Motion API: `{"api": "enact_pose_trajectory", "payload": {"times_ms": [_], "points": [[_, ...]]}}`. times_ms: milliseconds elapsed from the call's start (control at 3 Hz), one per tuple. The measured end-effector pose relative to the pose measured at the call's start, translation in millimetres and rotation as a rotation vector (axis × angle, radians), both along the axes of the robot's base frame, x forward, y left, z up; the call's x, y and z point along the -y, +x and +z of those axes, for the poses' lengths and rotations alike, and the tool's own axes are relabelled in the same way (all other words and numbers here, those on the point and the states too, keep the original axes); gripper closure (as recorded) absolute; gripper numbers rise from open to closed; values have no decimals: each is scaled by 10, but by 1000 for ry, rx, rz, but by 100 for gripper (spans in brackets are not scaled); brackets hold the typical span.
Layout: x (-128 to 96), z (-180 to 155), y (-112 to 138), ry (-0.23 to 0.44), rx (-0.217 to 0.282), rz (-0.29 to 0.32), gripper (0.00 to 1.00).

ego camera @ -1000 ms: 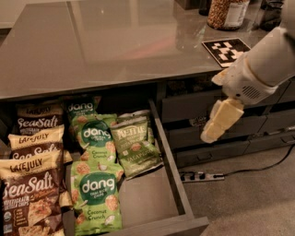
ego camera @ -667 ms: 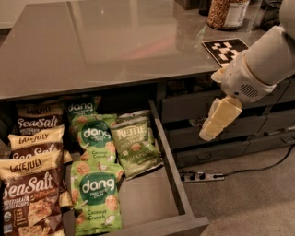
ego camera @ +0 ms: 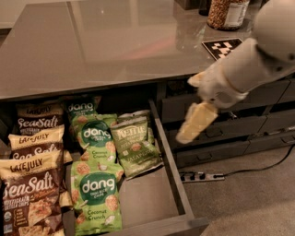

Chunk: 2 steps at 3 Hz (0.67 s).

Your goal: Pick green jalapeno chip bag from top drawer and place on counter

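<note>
The green jalapeno chip bag point(ego camera: 135, 147) lies flat in the open top drawer point(ego camera: 171, 175), near its right wall, with the "Kettle" banner facing up. It is partly tucked beside the dang bags. My gripper point(ego camera: 195, 122) hangs on the white arm that reaches in from the upper right. It is in the air just outside the drawer's right wall, above and to the right of the jalapeno bag, and holds nothing that I can see. The glossy grey-brown counter point(ego camera: 106, 41) spans the view above the drawer.
Bright green dang bags point(ego camera: 96, 193) and brown Sea Salt and Late July bags point(ego camera: 32, 184) fill the drawer's left and middle. Narrow grey drawers point(ego camera: 230, 129) stand to the right. A jar point(ego camera: 227, 13) and a checkered marker point(ego camera: 222, 47) sit on the counter. A power strip point(ego camera: 203, 176) lies on the floor.
My arm and gripper have moved left, closer to the drawer's right wall. The bags in the drawer have not moved.
</note>
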State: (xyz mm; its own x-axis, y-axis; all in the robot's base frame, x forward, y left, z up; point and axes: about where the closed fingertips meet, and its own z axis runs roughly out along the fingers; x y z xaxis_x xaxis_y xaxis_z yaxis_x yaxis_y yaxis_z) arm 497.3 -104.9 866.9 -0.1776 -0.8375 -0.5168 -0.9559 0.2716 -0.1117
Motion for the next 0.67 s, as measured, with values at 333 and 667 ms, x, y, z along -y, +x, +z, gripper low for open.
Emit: {"api": "enact_pose_trajectory", "payload": {"times_ms": [333, 667], "points": [[-669, -302, 118, 135, -7, 67, 0], [-1069, -479, 210, 217, 0, 88, 0]]}}
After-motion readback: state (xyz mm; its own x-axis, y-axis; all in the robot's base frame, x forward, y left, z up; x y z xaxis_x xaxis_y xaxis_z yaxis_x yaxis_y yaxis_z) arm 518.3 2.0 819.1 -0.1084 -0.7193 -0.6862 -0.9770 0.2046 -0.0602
